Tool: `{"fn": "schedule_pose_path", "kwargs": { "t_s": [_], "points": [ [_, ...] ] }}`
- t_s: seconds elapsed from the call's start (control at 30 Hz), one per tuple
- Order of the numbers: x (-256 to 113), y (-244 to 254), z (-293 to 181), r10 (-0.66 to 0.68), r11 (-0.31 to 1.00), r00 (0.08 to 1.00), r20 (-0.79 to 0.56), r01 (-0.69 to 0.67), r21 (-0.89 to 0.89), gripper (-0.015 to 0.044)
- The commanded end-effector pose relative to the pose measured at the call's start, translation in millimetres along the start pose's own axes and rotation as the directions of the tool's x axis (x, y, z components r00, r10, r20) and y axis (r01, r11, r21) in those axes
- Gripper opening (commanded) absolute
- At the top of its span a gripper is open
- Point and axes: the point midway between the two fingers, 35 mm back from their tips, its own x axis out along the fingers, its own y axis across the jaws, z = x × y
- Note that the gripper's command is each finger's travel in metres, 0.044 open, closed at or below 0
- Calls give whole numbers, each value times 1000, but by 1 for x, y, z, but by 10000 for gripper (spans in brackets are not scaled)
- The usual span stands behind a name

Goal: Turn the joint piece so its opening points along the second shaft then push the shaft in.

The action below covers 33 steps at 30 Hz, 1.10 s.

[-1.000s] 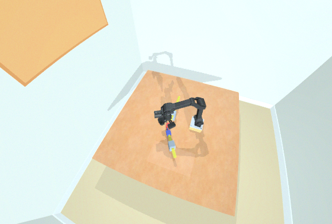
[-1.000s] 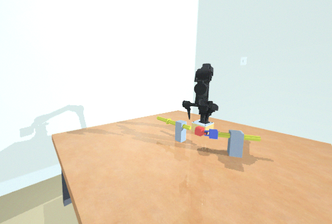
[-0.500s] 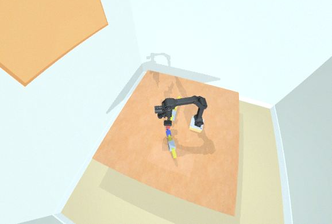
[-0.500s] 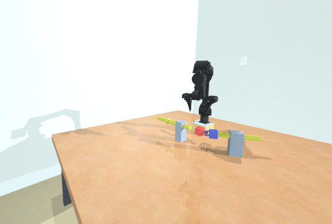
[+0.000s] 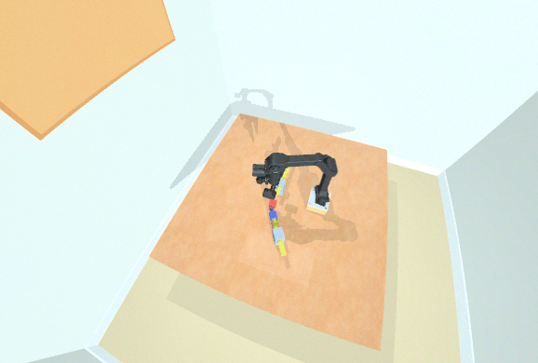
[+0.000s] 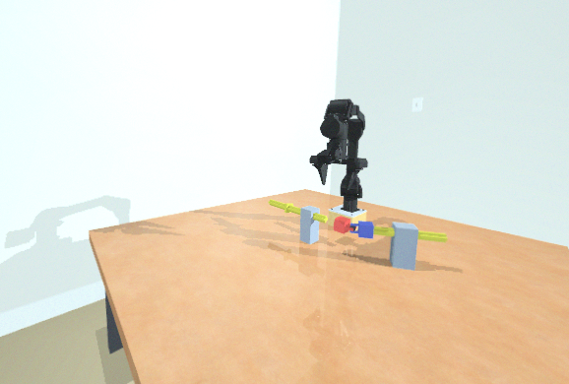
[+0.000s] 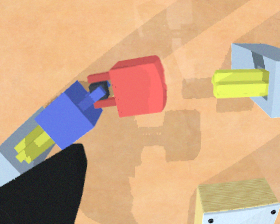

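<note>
The red joint piece (image 5: 273, 204) (image 6: 342, 224) (image 7: 141, 87) is hinged to the blue part (image 5: 273, 215) (image 6: 365, 229) (image 7: 68, 117) on the first yellow shaft (image 5: 282, 248) (image 6: 433, 236), held by its grey block (image 5: 278, 235) (image 6: 405, 247). In the wrist view the red piece's free end faces the second yellow shaft (image 6: 320, 218) (image 7: 241, 84), roughly in line with it; its opening is hidden. A gap separates them. The second shaft passes through the other grey block (image 5: 281, 187) (image 6: 309, 227) and has a collar behind it. My gripper (image 6: 336, 184) is open and empty, above the parts, touching nothing.
The arm's base (image 5: 317, 210) (image 7: 238, 195) stands beside the two blocks on the wooden table (image 5: 209, 229) (image 6: 236, 311). The arm arches over from it. Walls stand beyond the table's back edges.
</note>
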Motion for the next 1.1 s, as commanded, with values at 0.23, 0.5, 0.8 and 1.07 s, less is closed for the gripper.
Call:
{"fn": "schedule_pose_path", "kwargs": {
  "t_s": [0.23,0.5,0.8,1.07],
  "points": [
    [30,-52,0,-9,999,1000,-14,10,38,440],
    [33,-52,0,-18,965,1000,-13,21,261,440],
    [36,-52,0,-27,866,1000,-13,30,499,440],
    [39,-52,0,-36,729,999,-12,34,684,440]
  ]
}}
